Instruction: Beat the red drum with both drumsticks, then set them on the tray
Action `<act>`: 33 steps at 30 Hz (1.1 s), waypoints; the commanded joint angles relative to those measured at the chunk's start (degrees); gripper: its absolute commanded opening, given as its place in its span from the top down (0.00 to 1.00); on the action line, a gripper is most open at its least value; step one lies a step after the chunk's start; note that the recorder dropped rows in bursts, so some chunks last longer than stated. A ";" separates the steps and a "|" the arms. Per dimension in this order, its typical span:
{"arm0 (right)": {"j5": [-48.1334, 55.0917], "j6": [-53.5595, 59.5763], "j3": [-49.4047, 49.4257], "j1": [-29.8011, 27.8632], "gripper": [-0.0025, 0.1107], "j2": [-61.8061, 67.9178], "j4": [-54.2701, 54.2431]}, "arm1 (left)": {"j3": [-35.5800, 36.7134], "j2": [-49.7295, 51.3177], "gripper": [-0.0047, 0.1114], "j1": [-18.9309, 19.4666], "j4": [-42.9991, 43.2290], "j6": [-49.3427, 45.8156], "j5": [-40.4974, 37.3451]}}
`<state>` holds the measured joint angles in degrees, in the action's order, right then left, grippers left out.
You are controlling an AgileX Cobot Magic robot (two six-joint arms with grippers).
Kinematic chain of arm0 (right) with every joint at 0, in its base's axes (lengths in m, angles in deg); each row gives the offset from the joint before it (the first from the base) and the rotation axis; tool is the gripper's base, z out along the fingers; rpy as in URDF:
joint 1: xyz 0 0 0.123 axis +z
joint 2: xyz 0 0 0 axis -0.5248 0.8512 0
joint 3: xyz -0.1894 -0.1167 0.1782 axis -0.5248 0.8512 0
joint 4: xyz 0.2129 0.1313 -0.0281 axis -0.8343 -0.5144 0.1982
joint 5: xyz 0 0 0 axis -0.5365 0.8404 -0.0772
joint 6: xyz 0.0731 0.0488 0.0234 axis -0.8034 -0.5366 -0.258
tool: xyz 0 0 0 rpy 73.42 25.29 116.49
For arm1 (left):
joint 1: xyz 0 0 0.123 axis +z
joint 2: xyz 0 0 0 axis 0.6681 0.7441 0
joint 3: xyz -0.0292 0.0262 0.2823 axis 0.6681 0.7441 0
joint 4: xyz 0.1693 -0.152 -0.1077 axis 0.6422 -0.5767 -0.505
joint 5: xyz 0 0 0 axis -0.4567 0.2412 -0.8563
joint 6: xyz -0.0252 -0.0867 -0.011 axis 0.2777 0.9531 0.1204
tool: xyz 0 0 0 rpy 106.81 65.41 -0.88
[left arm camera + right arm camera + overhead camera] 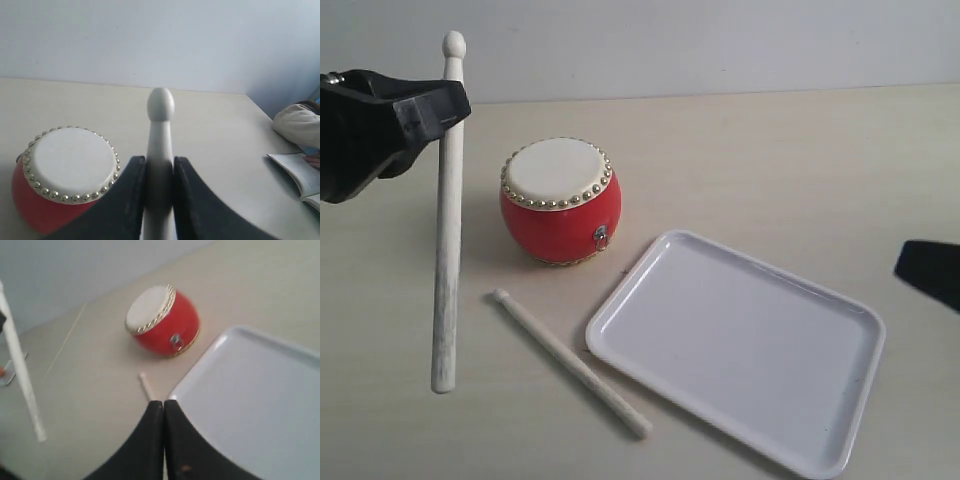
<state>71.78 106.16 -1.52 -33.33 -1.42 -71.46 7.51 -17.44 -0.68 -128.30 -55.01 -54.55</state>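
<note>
Left gripper (448, 105) clamped near tip end of upright drumstick (446, 260) left of red drum (560, 210), second drumstick (570, 362) flat on table (800, 160) just beside left edge of tray (740, 345), drum upright near tray, right gripper (163, 410) closed, empty, by tray edge

Soft, even light fills all views, casting only a faint shadow beside the red drum (560, 215) and a mild sheen on the tray (740, 340), while the right wrist view is blurred throughout.
</note>
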 commanded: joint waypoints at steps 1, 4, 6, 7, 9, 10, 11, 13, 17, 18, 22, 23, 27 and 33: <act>10.18 13.77 -0.41 -0.27 0.98 12.00 -8.65 | -0.51 0.08 0.96 0.17 1.12 0.22 -1.13; 14.03 21.48 -0.41 -0.27 0.95 19.75 -12.47 | -0.51 0.08 0.96 0.17 1.12 0.36 -1.17; 15.95 25.32 -0.41 -0.27 0.89 24.52 -14.53 | -0.51 0.08 0.96 0.17 1.12 1.61 -1.69; 17.23 27.32 -0.41 -0.27 0.86 26.70 -15.75 | -0.51 0.11 0.96 0.17 1.12 2.03 -2.04; 19.37 30.64 -0.41 -0.27 0.81 29.94 -18.95 | -0.51 0.22 0.96 0.17 1.12 2.62 -3.15; 20.29 32.12 -0.41 -0.27 0.79 31.34 -20.80 | -0.51 0.22 0.96 0.17 1.12 2.88 -3.78; 21.18 33.52 -0.57 -0.27 0.78 32.44 -22.35 | -0.51 0.22 0.96 0.17 1.12 2.98 -4.16; 21.82 34.51 -1.98 0.94 0.76 33.73 -22.68 | -0.51 0.22 0.96 0.17 1.12 2.98 -4.94; 18.68 34.50 -7.62 8.82 0.72 35.37 -22.56 | -0.51 0.22 0.96 0.17 1.12 3.09 -5.00; 16.77 34.38 -8.97 10.86 0.70 35.65 -22.56 | -0.51 0.22 0.96 0.17 1.12 3.09 -5.00; 6.67 32.66 -14.53 20.89 0.63 38.00 -22.66 | -0.51 0.22 0.96 0.17 0.93 3.27 -5.00; 4.38 32.33 -15.76 23.34 0.61 38.99 -22.66 | -0.51 0.22 0.96 0.17 0.72 3.27 -5.00; 0.19 33.00 -19.67 30.58 0.51 44.32 -28.72 | -0.51 0.22 0.96 0.17 0.22 4.82 -5.00; 0.00 34.08 -25.78 36.47 0.49 53.71 -33.00 | -0.51 0.22 0.96 0.17 -0.09 5.94 -5.00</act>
<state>72.41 139.71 -24.75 0.95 48.81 -102.70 7.28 -17.44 -0.68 -128.10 -50.32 -59.79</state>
